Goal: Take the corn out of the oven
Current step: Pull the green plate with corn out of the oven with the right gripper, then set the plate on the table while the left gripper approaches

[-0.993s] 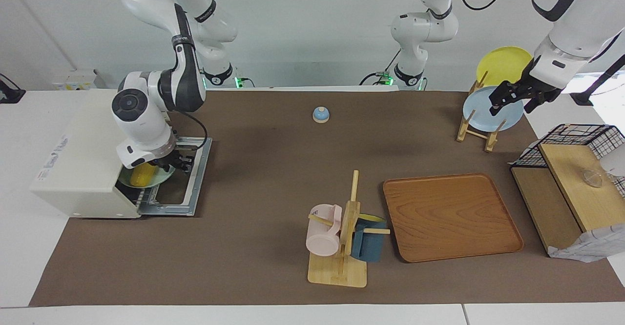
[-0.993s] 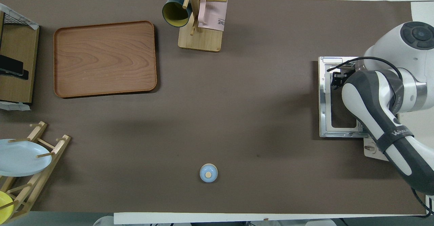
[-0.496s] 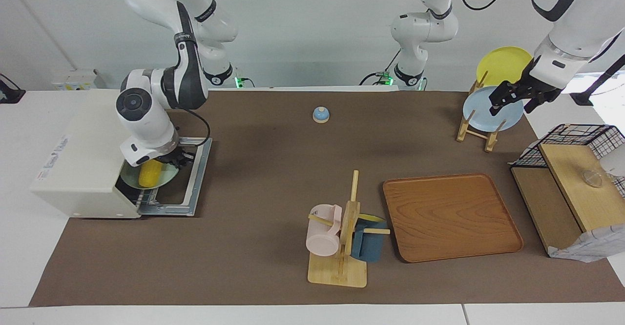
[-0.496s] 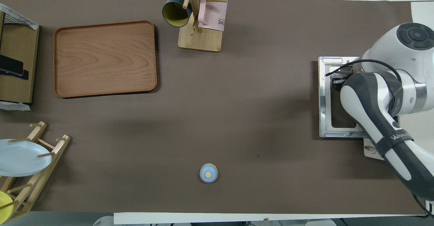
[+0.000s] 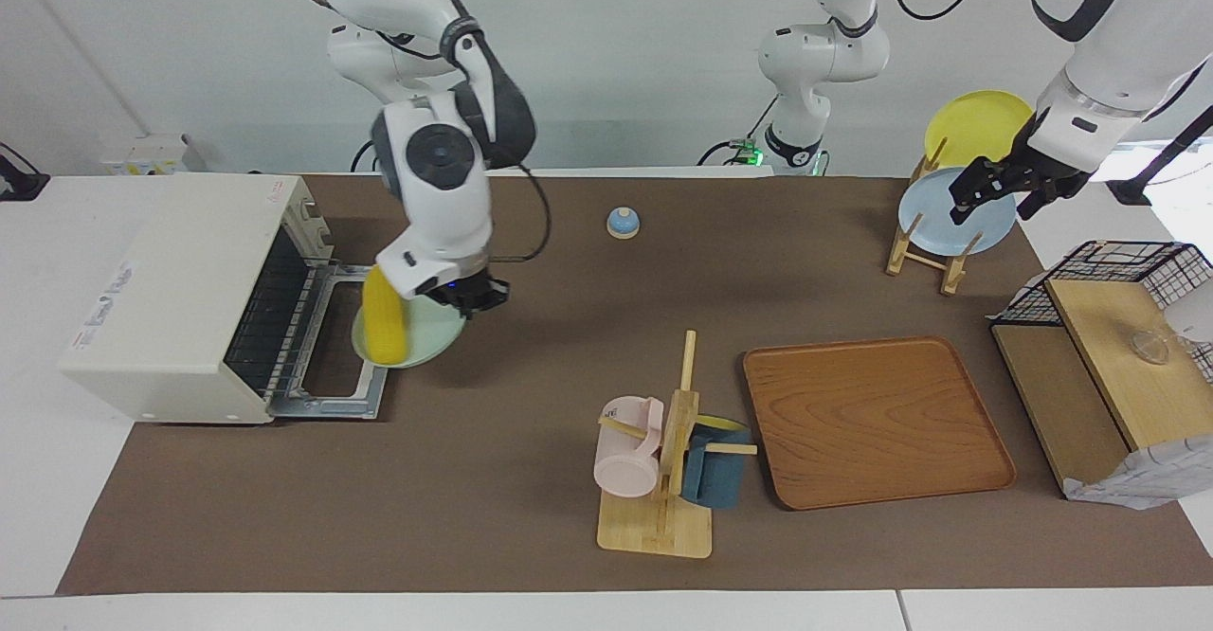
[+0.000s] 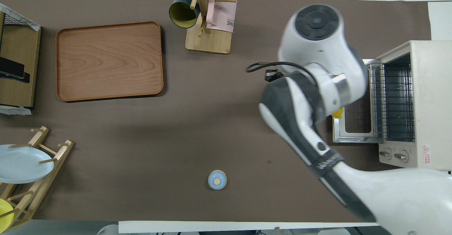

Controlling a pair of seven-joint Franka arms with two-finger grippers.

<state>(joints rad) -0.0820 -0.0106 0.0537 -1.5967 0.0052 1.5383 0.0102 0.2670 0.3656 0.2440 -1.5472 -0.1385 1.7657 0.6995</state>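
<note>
We've got a big change vs a sec ago: the right gripper (image 5: 471, 296) is no longer down at the oven (image 5: 180, 299) mouth. It's now up over the mat just in front of the open drop-down door (image 5: 334, 358), fingers clamped on the rim of the pale green plate (image 5: 428, 337), w/ the corn (image 5: 385, 328) riding on that plate. So the plate + corn are out of the oven cavity and in the air, hanging over the door's outer edge and the brown mat (image 5: 531, 347) beside it. The wire rack (image 5: 275, 314) inside looks bare now. In the overhead view the right arm hides nearly all of this; only a sliver of the corn (image 6: 338, 113) peeks out by the door frame.

For the task: we judge the extraction itself basically done, what's left is setting the load down somewhere (no target named, so the mat or the wooden tray (image 5: 877, 421) are just guesses). 1 risk: the corn lies loose on a plate held by 1 edge, and the plate looks tilted, so it could roll off.

The left gripper (image 5: 1004, 190) waits w/ fingers apart near the 2 plates in the plate rack (image 5: 924, 257), holding nothing.
</note>
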